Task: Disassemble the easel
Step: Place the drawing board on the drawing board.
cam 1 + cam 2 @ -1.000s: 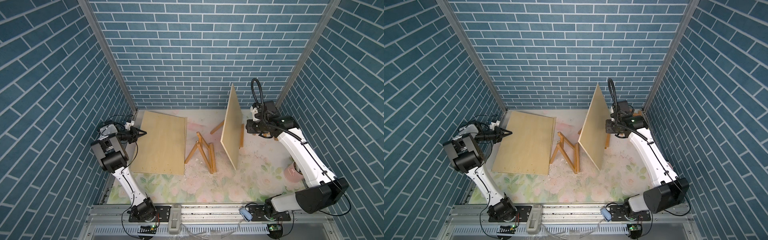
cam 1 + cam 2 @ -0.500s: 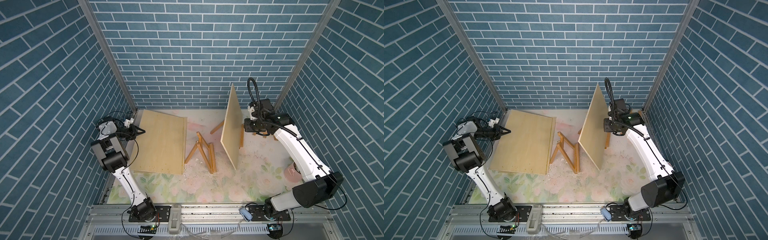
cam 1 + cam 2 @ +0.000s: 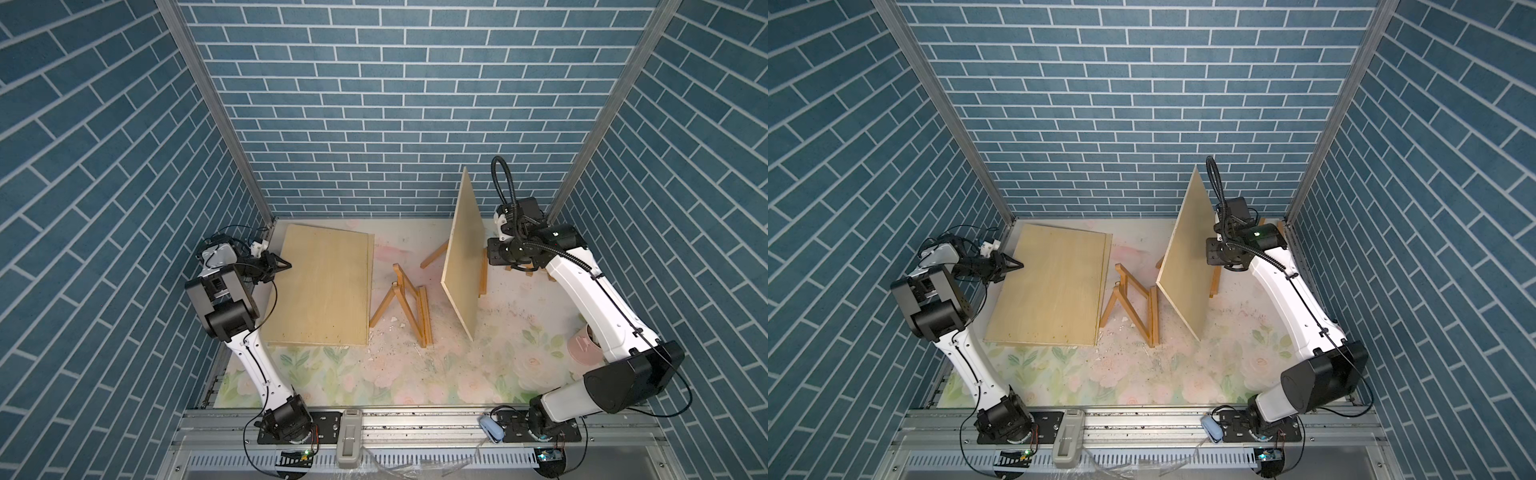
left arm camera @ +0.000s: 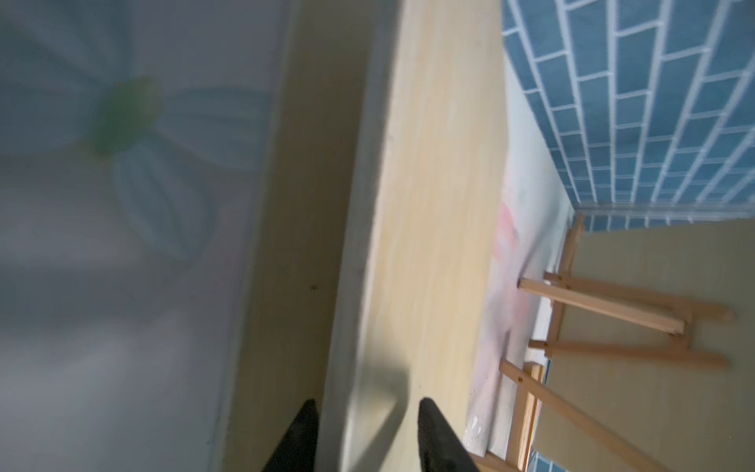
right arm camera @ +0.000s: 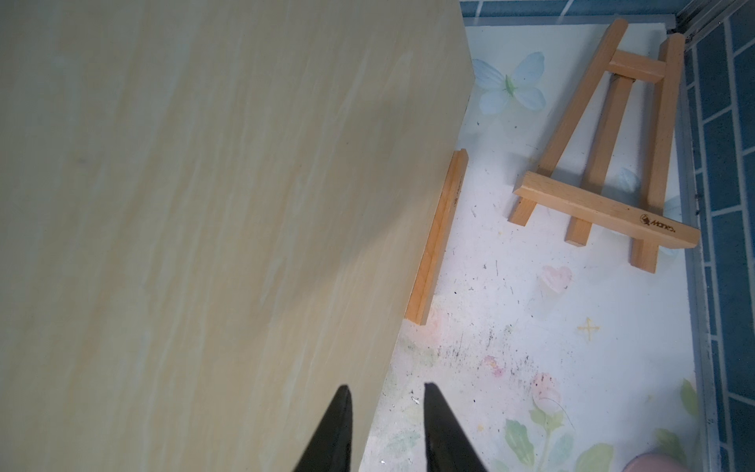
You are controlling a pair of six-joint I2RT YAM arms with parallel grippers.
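Note:
A pale wooden board (image 3: 324,286) lies flat at the table's left, with another board's edge showing under it. My left gripper (image 3: 286,264) is at its left edge; in the left wrist view the left gripper (image 4: 366,402) is open, its jaws straddling that edge. A second board (image 3: 463,253) stands leaning on an upright easel, whose ledge (image 5: 437,237) and rear leg (image 3: 432,258) show. My right gripper (image 3: 489,254) hovers at this board's front face, open and empty, as the right gripper (image 5: 386,386) shows in its wrist view. An unfolded easel (image 3: 405,303) stands between the boards.
A small easel (image 5: 604,155) lies flat by the right wall behind my right arm. A pink cup (image 3: 584,347) sits at the right, partly under that arm. Blue brick walls close three sides. White crumbs (image 3: 395,322) litter the floral mat.
My left gripper's jaws have parted at the flat board's edge. The right arm shifted only slightly. Only the flat board has moved, slightly.

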